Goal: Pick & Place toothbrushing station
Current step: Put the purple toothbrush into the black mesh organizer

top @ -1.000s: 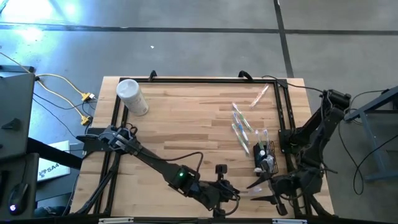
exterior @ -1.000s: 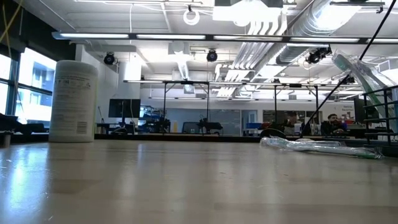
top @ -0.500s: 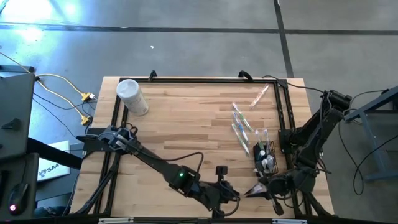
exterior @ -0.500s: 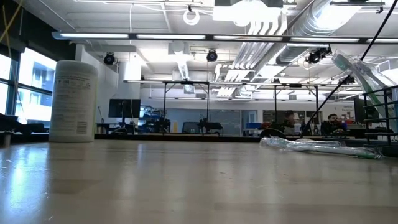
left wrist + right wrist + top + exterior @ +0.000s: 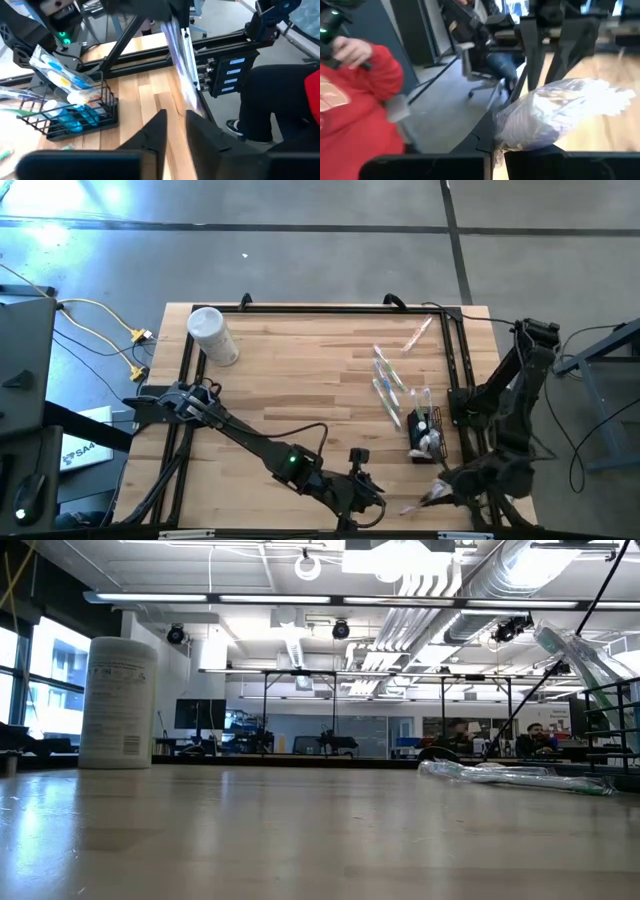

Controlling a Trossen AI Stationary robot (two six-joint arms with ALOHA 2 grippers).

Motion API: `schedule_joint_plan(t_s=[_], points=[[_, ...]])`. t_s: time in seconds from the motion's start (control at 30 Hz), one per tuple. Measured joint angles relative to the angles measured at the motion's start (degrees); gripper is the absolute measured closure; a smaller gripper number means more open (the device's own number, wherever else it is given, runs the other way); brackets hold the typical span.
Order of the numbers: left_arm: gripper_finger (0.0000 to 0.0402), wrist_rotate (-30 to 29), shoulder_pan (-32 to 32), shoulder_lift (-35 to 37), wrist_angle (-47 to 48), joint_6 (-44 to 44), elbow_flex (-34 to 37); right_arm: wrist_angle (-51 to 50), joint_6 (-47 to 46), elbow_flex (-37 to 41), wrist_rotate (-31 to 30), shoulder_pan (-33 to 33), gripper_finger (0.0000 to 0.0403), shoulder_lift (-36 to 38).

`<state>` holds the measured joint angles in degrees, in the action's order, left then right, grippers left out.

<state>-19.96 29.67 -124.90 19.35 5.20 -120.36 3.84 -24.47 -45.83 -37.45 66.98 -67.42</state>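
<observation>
Toothbrushes in clear wrappers are the light, slender pieces of this job, and several of them [image 5: 388, 386] lie loose on the table [image 5: 300, 370] just beyond the black wire-mesh holder [image 5: 424, 434], which sits near the table's right edge with teal toothpaste tubes [image 5: 80, 117] and a few wrapped brushes [image 5: 59, 75] already in it. One more wrapped brush [image 5: 418, 332] lies apart, near the far right corner.

The right end effector [image 5: 432, 498] hangs at the near edge of the table, just this side of the holder, closed on a wrapped toothbrush [image 5: 560, 116]; its wrist view shows the crinkled film bunched at the fingers. The left end effector [image 5: 362, 492] waits nearby at the near edge, its fingers a narrow gap apart and holding nothing.

Judging by the look, each brush is nearly weightless and stiff along its length, but the glossy wrapper is likely slippery and will crumple, so a pinch across the middle of the handle should hold better than one at the loose film ends. Held far off centre, the brush would probably swing. The mesh holder looks light enough to shift if a brush is pushed in at a slant. A white canister [image 5: 212, 335] stands at the far left, well apart from all this.
</observation>
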Motion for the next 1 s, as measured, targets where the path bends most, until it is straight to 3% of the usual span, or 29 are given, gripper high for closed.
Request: schedule_joint_plan(t_s=[0.1,0.37,0.47,0.6,0.8,1.0], points=[[0.0297,0.14,-0.03,-0.66,-0.15,0.96,0.01,-9.93,-6.64,-3.17,-1.51,3.68,0.0393,1.96],[0.0218,0.14,-0.07,-0.72,0.14,2.75,0.02,-48.92,-28.56,-17.13,-12.78,11.24,0.0393,2.75],[0.0207,0.09,-0.07,-0.7,0.02,2.79,0.02,-61.87,-40.34,-18.93,-12.15,11.27,0.0393,2.69],[0.0203,0.11,-0.07,-0.7,0.4,2.88,0.02,-75.55,-54.06,-19.16,-5.19,8.86,0.0393,2.22],[0.0203,0.08,-0.07,-0.7,1.18,3.21,0.02,-81.07,-58.68,-19.16,2.78,4.8,0.0393,1.55],[0.0203,0.02,-0.07,-0.7,1.4,3.21,0.02,-83.28,-56.64,-21.26,3.35,2.44,0.0393,1.48]])
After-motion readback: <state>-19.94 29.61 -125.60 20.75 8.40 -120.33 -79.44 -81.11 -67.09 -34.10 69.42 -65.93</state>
